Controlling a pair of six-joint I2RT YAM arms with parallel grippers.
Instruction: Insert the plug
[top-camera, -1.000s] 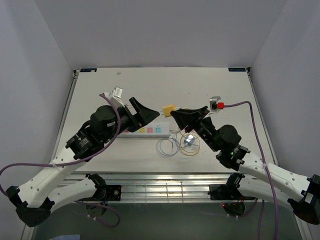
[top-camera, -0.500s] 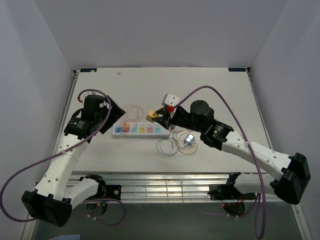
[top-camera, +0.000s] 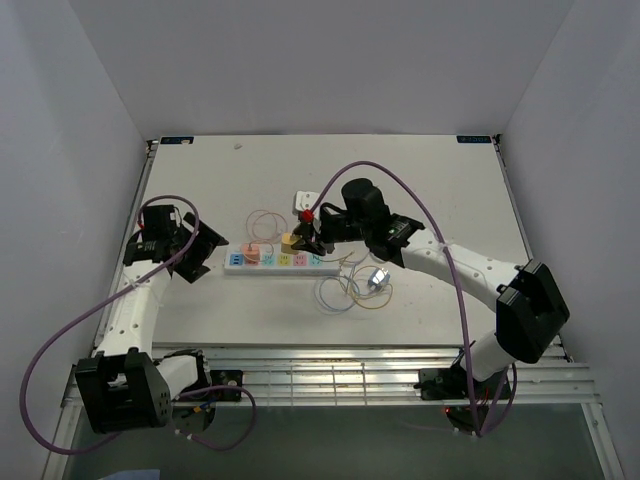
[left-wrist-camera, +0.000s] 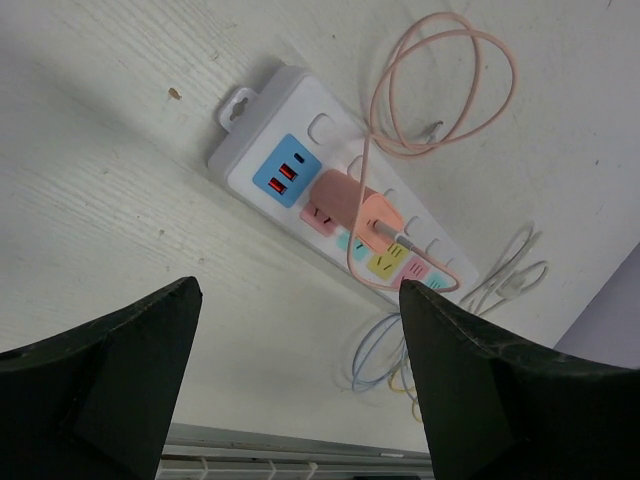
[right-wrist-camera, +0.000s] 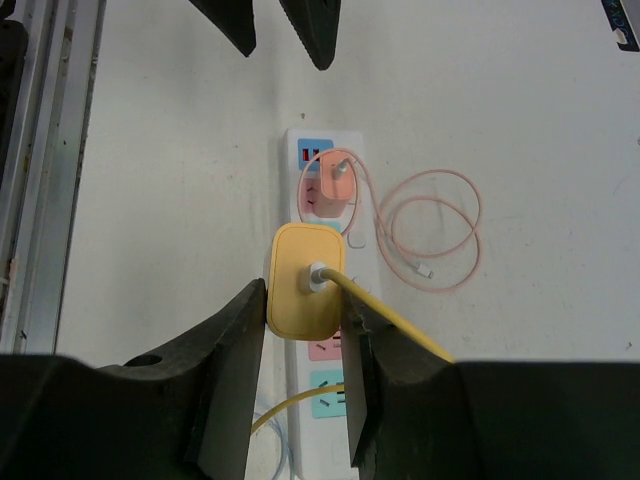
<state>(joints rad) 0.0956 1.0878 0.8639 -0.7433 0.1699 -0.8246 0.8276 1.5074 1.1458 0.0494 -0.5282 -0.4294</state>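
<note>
A white power strip (top-camera: 280, 262) with coloured sockets lies mid-table; it also shows in the left wrist view (left-wrist-camera: 300, 180) and the right wrist view (right-wrist-camera: 300, 150). A pink plug (left-wrist-camera: 355, 205) with a coiled pink cable sits in it. My right gripper (right-wrist-camera: 305, 300) is shut on a yellow plug (right-wrist-camera: 305, 280) with a yellow cable, held well above the strip's sockets next to the pink plug (right-wrist-camera: 330, 190). In the top view the yellow plug (top-camera: 291, 241) sits above the strip. My left gripper (top-camera: 198, 258) is open and empty, left of the strip.
Coiled blue, yellow and white cables (top-camera: 345, 292) and a small silver adapter (top-camera: 378, 279) lie in front of the strip. A pink cable loop (top-camera: 266, 220) rests behind the strip. A metal rail (top-camera: 330, 350) runs along the table's near edge.
My right gripper has carried the yellow plug leftward and down toward the strip. My left arm has drawn back to the left, away from the strip, with its jaws open.
</note>
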